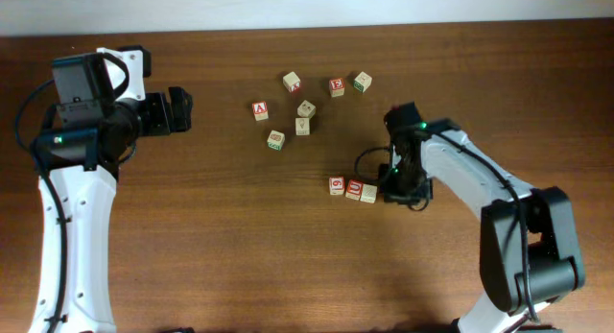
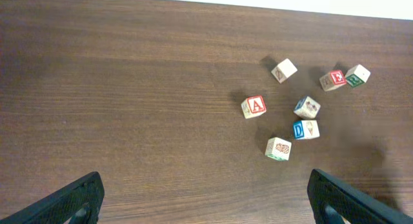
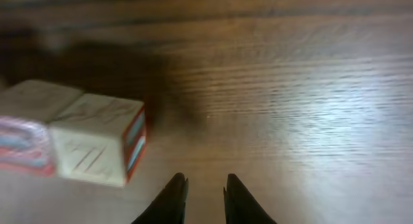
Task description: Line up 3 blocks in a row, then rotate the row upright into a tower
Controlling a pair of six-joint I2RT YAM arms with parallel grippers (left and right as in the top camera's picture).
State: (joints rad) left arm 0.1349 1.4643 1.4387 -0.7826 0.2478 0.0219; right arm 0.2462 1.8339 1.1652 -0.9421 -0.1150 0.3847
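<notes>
Three blocks lie in a row on the table: one with a red "6" (image 1: 337, 185), a red-faced one (image 1: 354, 189) and a pale one (image 1: 369, 193). My right gripper (image 1: 386, 191) is low over the table just right of the pale block. In the right wrist view the pale block (image 3: 97, 146) and its red-printed neighbour (image 3: 26, 143) lie to the left of the gripper (image 3: 205, 184). Its jaws are narrowly open, with only bare wood between them. My left gripper (image 1: 182, 110) hovers wide open at the far left, holding nothing (image 2: 205, 179).
Several other cubes are scattered behind the row: a red "A" (image 1: 260, 110) (image 2: 254, 106), a red "E" (image 1: 336, 86) (image 2: 333, 80), a green-printed one (image 1: 362, 81) (image 2: 357, 75), a blue "D" (image 2: 305, 129) and others. The table's far edge (image 1: 307, 26) runs along the top.
</notes>
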